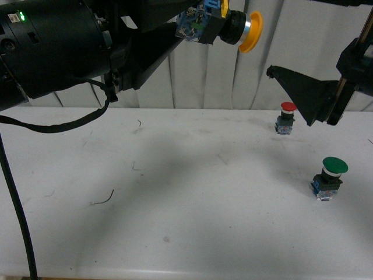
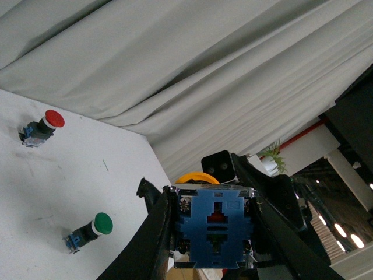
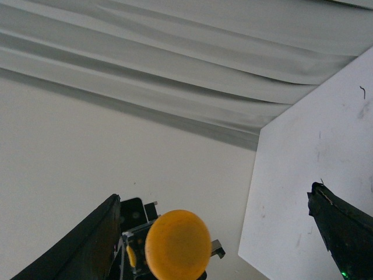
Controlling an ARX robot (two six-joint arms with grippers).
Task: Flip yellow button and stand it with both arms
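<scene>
One white table (image 1: 175,204) spreads well below both sets of jaws, and a pale pleated curtain (image 1: 198,76) hangs behind them. The bulky black left arm (image 1: 52,46) fills the upper corner of the front view, with a green light lit on its housing and a black cable (image 1: 17,204) trailing down across the table edge.

The left gripper (image 2: 210,204) is raised high and clenched on the yellow button (image 1: 230,26). Its two black fingers (image 2: 157,233) press the sides of the blue and clear contact block, which faces the left wrist camera. The button lies sideways in the air. Its black collar, silver ring and yellow-orange cap stick out past the left jaws toward the right arm's side.

The right gripper (image 3: 213,195) is released, its jaws spread wide with nothing between them. It sits lower than the left jaws and apart from the button. In the right wrist view the round cap faces the camera, beyond the gap between the spread fingers.

Below the right jaws, the green-capped button (image 1: 329,178) stands on the table. The smaller red-capped button (image 1: 285,118) stands farther back, just under the right finger's tip in the front view. Under the left jaws, a thin scrap of wire (image 1: 104,199) lies on the table.
</scene>
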